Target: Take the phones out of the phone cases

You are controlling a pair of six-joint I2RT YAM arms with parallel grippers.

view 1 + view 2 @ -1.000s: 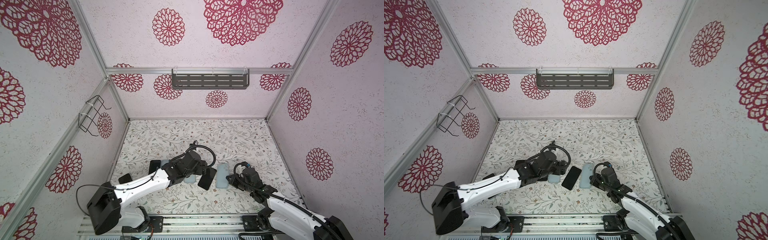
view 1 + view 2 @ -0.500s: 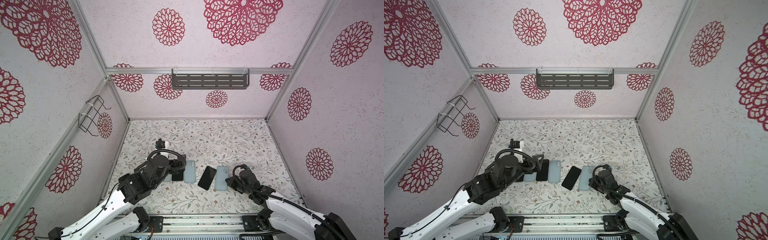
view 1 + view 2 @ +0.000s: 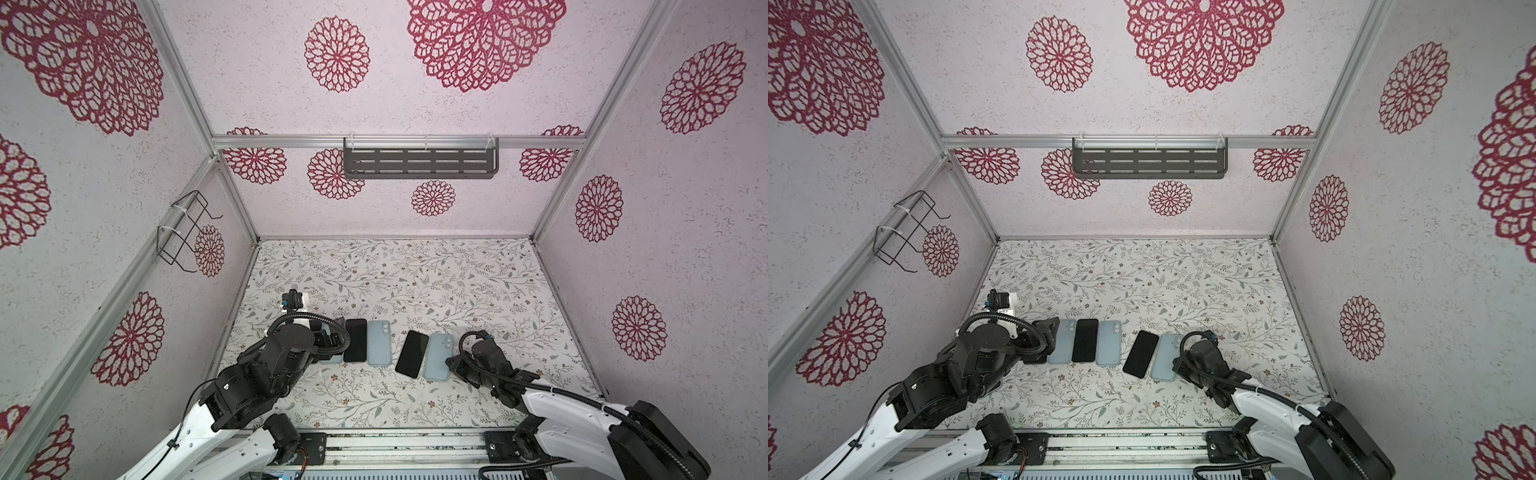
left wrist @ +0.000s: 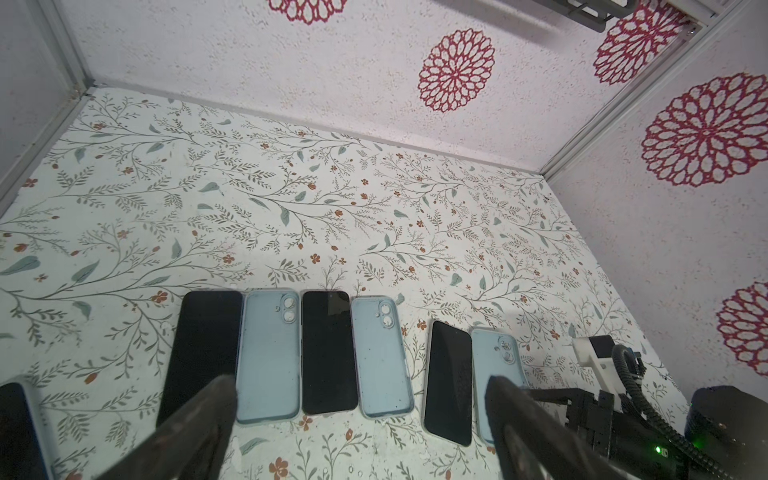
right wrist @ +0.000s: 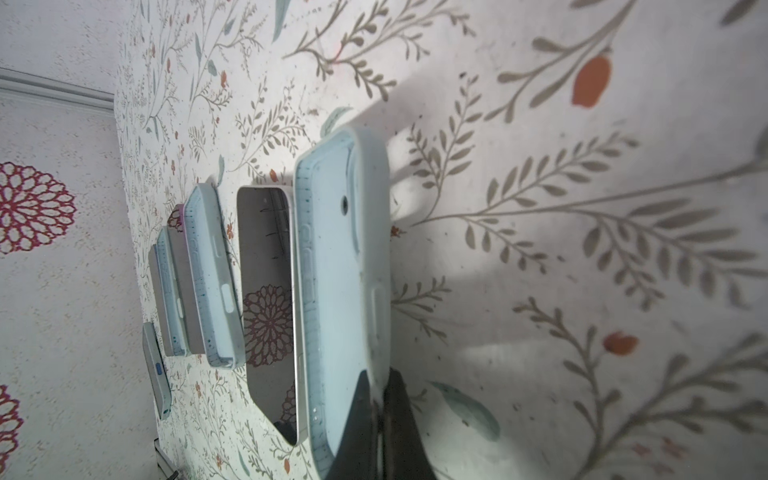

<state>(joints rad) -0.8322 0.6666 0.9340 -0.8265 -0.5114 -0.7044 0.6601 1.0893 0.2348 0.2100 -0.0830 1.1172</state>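
Floral tabletop [image 3: 415,282] carries the phone [image 3: 412,354], stiff and slippery I judge, just left of its soft phone case [image 3: 436,357], whose near-right rim my right gripper [image 5: 379,386] pinches; my left gripper [image 4: 359,382] stands wide; I would grip the phone's long edges.

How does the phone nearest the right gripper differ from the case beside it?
The phone is black; the case is pale blue. The phone lies free; the right gripper pinches the case's rim. The case shows camera holes; the phone shows a plain screen. Both are alike in size, side by side.
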